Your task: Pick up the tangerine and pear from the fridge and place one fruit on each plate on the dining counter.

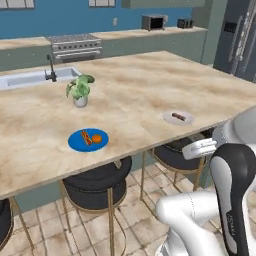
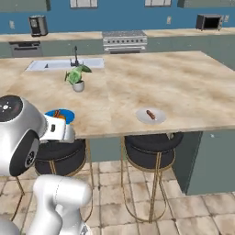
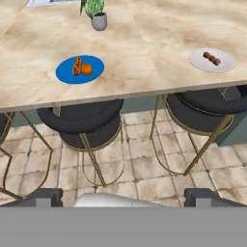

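Landmark: large beige marbled stone dining counter (image 1: 140,85) with grey-green sides. Far left on it, sunken steel sink with dark tap (image 1: 35,77) at the far edge. Right of the sink, small leafy green plant in a grey pot (image 1: 80,91), upright, well in from the near edge. Nearer the front edge, flat round bright blue plate (image 1: 88,140); on it a small round bright-orange tangerine (image 1: 97,138) just beside an elongated orange-red sausage piece (image 1: 86,137), seemingly touching or nearly so. Further right along the same front edge, flat round white plate (image 1: 178,118), well apart from the blue one, carrying only a reddish-brown sausage-like piece (image 1: 178,117). Under the counter's front overhang, at least three round black stools on thin gold legs (image 3: 82,126), one below each plate and another further left. Far right behind the counter, tall dark slate-grey fridge (image 1: 240,40), doors appearing closed. Pear not made out anywhere. Gripper (image 3: 123,195) back from the counter above the tiled floor, dark tips spread wide apart, nothing between them.
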